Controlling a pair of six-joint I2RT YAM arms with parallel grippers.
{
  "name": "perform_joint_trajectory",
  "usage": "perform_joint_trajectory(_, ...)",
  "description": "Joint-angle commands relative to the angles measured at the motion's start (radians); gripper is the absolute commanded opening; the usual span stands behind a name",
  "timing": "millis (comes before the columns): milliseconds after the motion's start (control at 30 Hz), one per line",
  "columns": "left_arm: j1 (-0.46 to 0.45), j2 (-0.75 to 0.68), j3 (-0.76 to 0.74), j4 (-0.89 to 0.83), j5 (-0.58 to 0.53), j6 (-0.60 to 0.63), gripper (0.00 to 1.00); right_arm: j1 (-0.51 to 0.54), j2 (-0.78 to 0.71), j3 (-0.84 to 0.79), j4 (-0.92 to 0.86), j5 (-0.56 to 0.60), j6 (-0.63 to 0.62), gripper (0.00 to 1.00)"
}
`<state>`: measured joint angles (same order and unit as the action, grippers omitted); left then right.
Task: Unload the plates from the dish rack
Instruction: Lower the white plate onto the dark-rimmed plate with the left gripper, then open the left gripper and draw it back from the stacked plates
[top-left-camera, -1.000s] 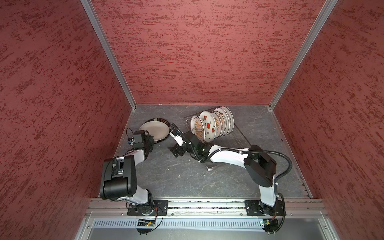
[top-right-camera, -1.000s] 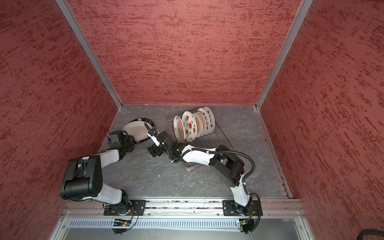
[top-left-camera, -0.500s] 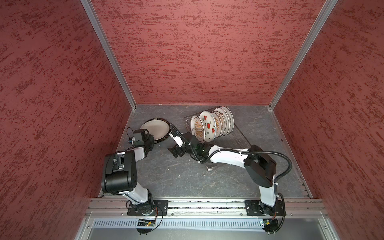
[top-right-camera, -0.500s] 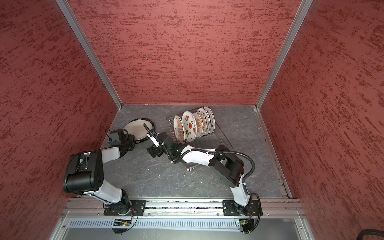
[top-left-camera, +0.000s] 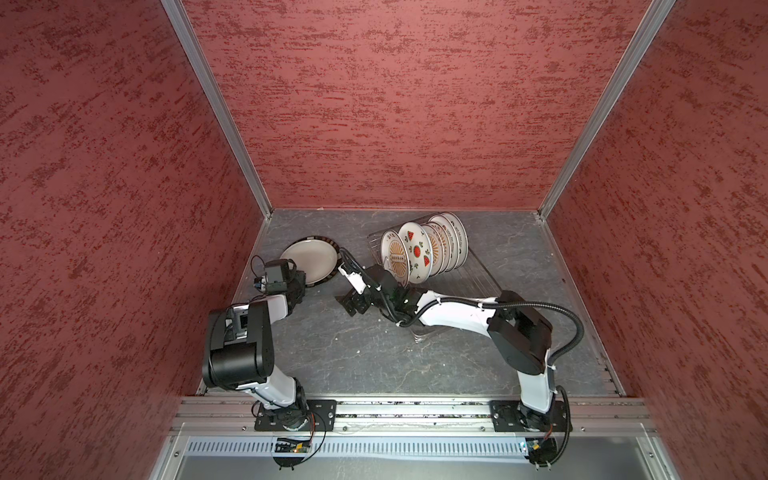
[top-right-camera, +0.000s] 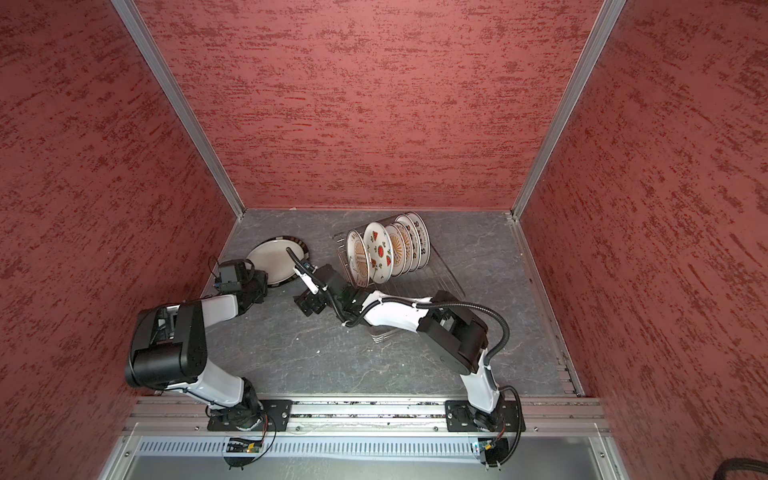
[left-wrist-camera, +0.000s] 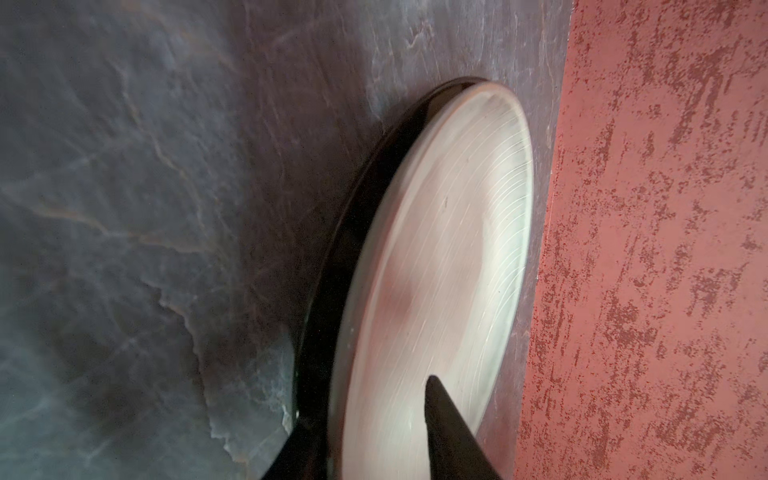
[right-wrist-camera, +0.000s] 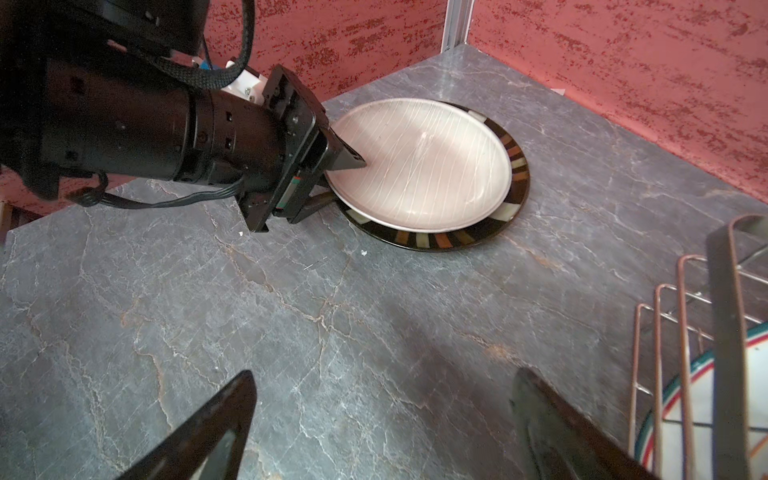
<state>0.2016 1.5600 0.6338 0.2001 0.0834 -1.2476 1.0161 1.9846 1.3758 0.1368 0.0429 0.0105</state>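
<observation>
An off-white plate (right-wrist-camera: 424, 166) lies on a dark-rimmed plate (right-wrist-camera: 440, 240) at the back left, in both top views (top-left-camera: 309, 259) (top-right-camera: 272, 262). My left gripper (right-wrist-camera: 347, 178) is at its near edge, open. One finger is over the plate's face (left-wrist-camera: 449, 249), the other under its rim. Several printed plates (top-left-camera: 415, 249) (top-right-camera: 378, 249) stand upright in the wire dish rack (top-left-camera: 478, 274) (right-wrist-camera: 681, 291). My right gripper (right-wrist-camera: 384, 374) (top-left-camera: 353, 301) hangs open and empty over bare table, between the stack and the rack.
Red textured walls close in the grey stone table on three sides; the stacked plates sit close to the left wall (left-wrist-camera: 644, 249). The right forearm (top-left-camera: 449, 311) stretches across in front of the rack. A metal rail (top-left-camera: 395, 409) runs along the front edge.
The left gripper's jaws have parted from the off-white plate's edge, and the plate now lies on the dark-rimmed one. The left arm has shifted slightly. The right arm has not moved.
</observation>
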Motion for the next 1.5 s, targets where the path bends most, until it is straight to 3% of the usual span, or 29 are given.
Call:
perform_joint_trajectory(0, -0.005, -0.056, -0.008, -0.007, -0.053, 0.029, 0.37, 0.009, 0.011, 0.026, 0.000, -0.001, -0.017, 0.96)
perform_joint_trajectory(667, -0.008, -0.154, -0.066, -0.041, -0.125, 0.036, 0.40, 0.010, -0.016, 0.002, 0.018, 0.019, -0.037, 0.96)
perform_joint_trajectory(833, -0.024, -0.275, -0.115, -0.061, -0.162, 0.058, 0.48, 0.028, -0.072, -0.054, 0.068, 0.017, -0.075, 0.96)
perform_joint_trajectory(1000, -0.161, -0.453, -0.169, -0.140, -0.387, 0.114, 0.74, 0.058, -0.128, -0.124, 0.154, 0.004, -0.112, 0.96)
perform_joint_trajectory(1100, -0.206, -0.569, -0.217, -0.158, -0.444, 0.135, 0.83, 0.071, -0.176, -0.201, 0.269, 0.005, -0.129, 0.96)
perform_joint_trajectory(1200, -0.241, -0.675, -0.291, -0.102, -0.432, 0.166, 0.98, 0.072, -0.249, -0.306, 0.401, -0.014, -0.112, 0.97)
perform_joint_trajectory(1333, -0.299, -0.797, -0.414, 0.028, -0.413, 0.185, 0.99, 0.072, -0.346, -0.461, 0.616, -0.049, -0.092, 0.99)
perform_joint_trajectory(1467, -0.356, -0.890, -0.497, 0.130, -0.321, 0.273, 0.99, 0.072, -0.414, -0.557, 0.711, 0.006, -0.076, 0.99)
